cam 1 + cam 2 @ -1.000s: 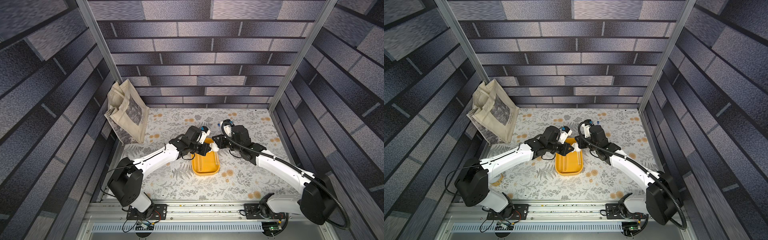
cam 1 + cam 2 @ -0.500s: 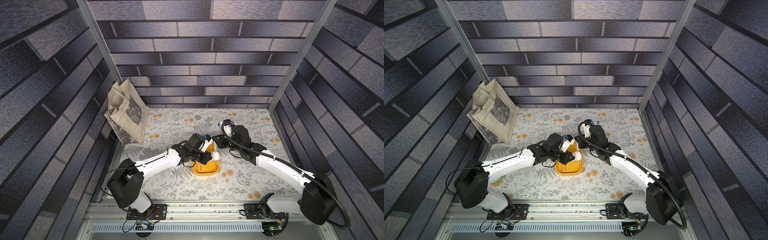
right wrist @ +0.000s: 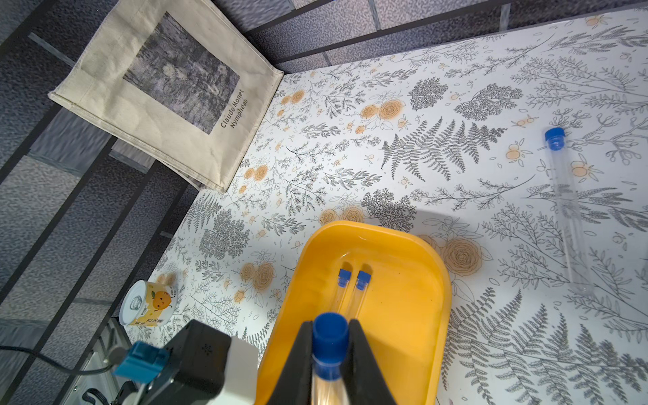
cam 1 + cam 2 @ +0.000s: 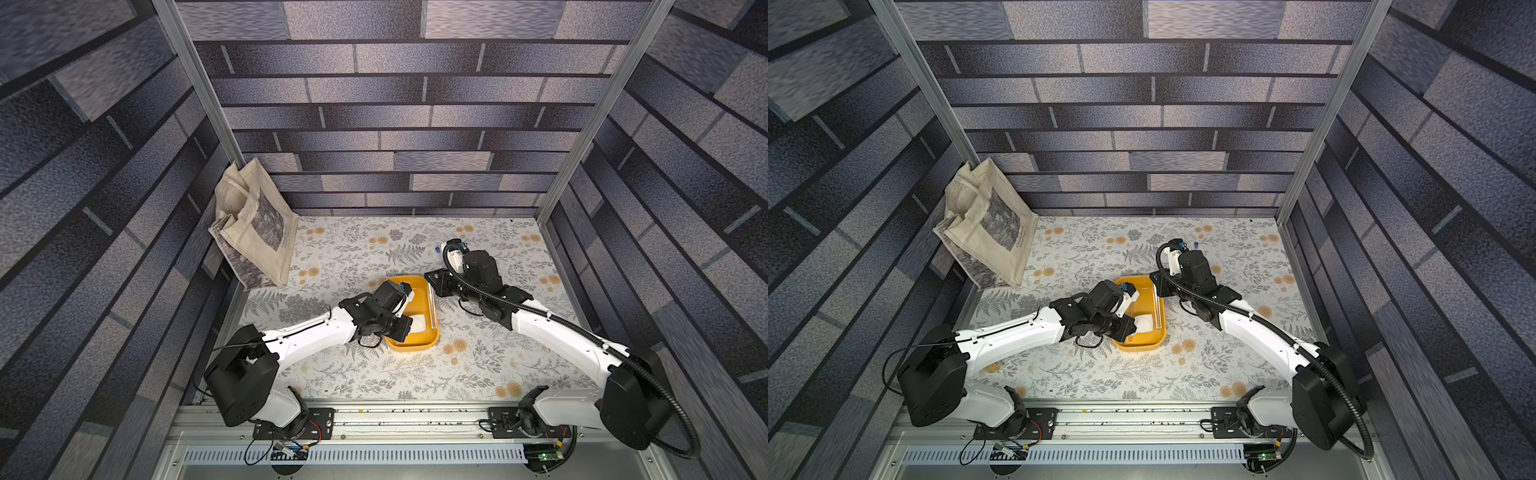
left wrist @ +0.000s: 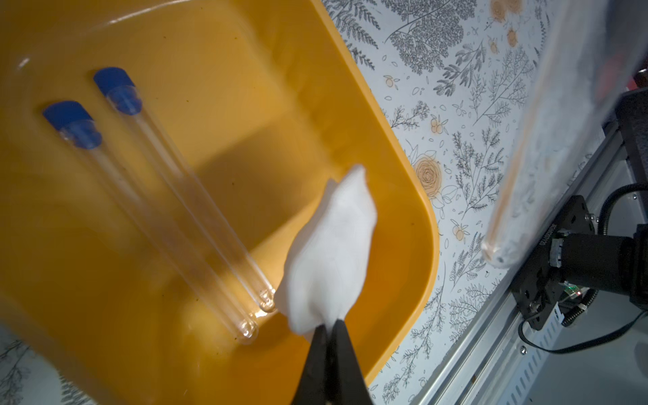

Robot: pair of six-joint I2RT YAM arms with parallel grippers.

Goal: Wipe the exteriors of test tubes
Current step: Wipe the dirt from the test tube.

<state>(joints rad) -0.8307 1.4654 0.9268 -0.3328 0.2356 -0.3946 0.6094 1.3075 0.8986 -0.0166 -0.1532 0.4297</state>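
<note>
My right gripper [image 3: 329,336] is shut on the blue-capped end of a clear test tube [image 3: 329,354], which reaches out over the right rim of the yellow tray [image 4: 415,347]. Over the tray's near end, my left gripper [image 5: 329,326] is shut on a bunched white cloth [image 5: 329,252], a little apart from the held tube [image 5: 547,140]. Two more test tubes [image 5: 168,210] lie side by side on the tray floor. Another test tube [image 3: 568,210] lies on the table behind the right arm; its blue cap [image 4: 437,249] shows in both top views.
A beige tote bag [image 4: 257,232] leans in the back left corner. A small white and yellow drink can [image 3: 150,303] stands on the table left of the tray, near the left arm. The floral table [image 4: 478,365] ends at a metal rail in front.
My left gripper has carried the cloth from the tray's far end toward its near end, along the held tube. The right arm has stayed in place.
</note>
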